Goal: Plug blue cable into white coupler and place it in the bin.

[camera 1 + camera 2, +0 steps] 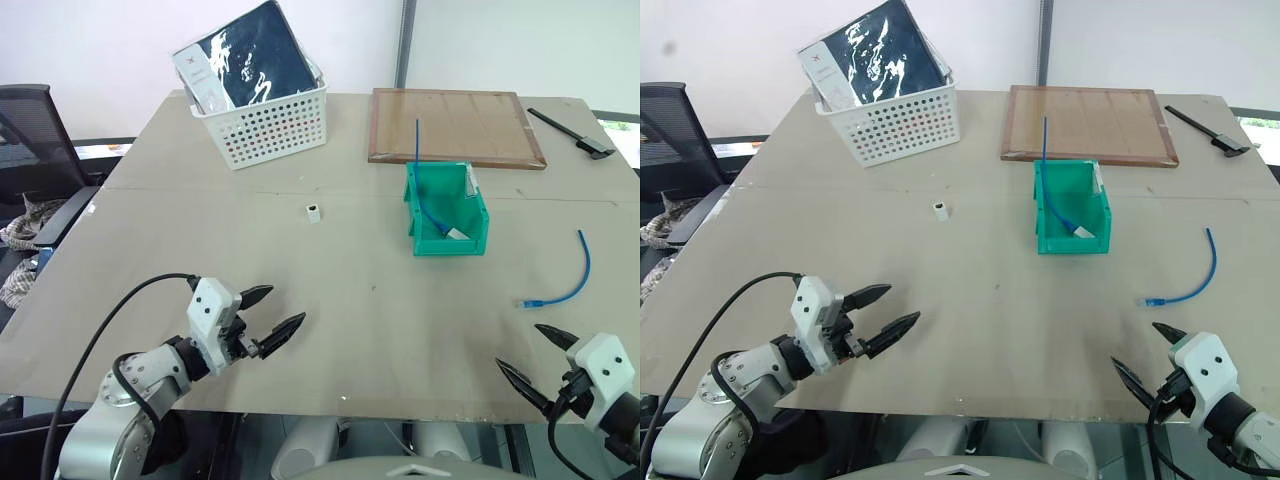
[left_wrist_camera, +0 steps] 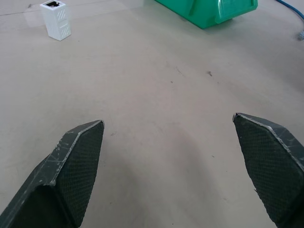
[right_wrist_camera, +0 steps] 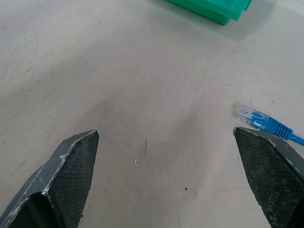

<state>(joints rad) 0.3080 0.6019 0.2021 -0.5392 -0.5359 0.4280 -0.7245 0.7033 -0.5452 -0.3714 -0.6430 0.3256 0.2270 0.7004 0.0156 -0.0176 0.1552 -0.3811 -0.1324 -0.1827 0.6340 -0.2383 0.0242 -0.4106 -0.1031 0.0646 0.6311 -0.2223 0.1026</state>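
Closest to you, along the table's near edge (image 1: pixel 330 405), both grippers hover over bare tabletop; the left gripper (image 1: pixel 270 318) sits well short and left of the green bin (image 1: pixel 444 243), pointing forward and inward, its black fingers spread wide around nothing; the right gripper (image 1: pixel 535 360) sits short and right of the bin, angled inward and slightly down, fingers equally wide and empty. Open surface stretches between both grippers and the bin. The blue cable (image 1: pixel 566 283) lies curved on the table to the right of the bin, its clear plug end just beyond the right gripper. The white coupler (image 1: pixel 313 211) stands upright left of the bin, well apart. Another blue cable (image 1: pixel 422 190) rests in the bin itself, one end rising above the back wall. Behind the bin lies a wooden board (image 1: pixel 455 126); far left of it, a white basket (image 1: pixel 266 118).
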